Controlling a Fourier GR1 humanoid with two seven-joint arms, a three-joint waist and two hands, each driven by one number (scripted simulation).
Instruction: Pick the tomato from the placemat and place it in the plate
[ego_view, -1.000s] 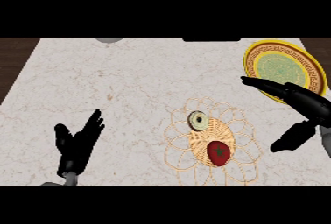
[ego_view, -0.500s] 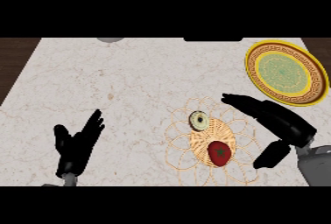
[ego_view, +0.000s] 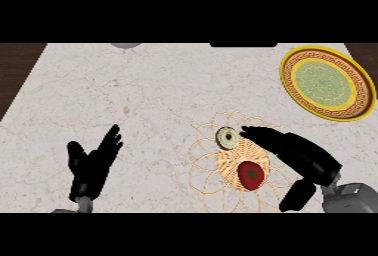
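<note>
Pale veined marble forms the counter top (ego_view: 148, 85), which fills the view, with strips of dark brown wood (ego_view: 15, 65) showing past its far left and far right corners. At the near left, the robot's black left hand (ego_view: 92, 162) rests, fingers straight and pointing up, holding nothing; bare marble lies all around it. Along the far edge sit a small grey shape (ego_view: 125, 45) and, further right, a dark flat shape (ego_view: 244, 45), both cut off by the view.

Right of centre, near the front edge, lies a round golden wirework placemat (ego_view: 203, 170). A small cream disc with a dark centre (ego_view: 227, 137) sits on its far part, and the red tomato (ego_view: 251, 175) lies on its near part. The black right hand (ego_view: 310, 162) hovers just right of the tomato, fingers stretched toward the disc and thumb (ego_view: 295, 196) held wide apart, clasping nothing. Open marble separates it from the yellow-green round plate with a gold rim (ego_view: 325, 82) at the far right edge.
</note>
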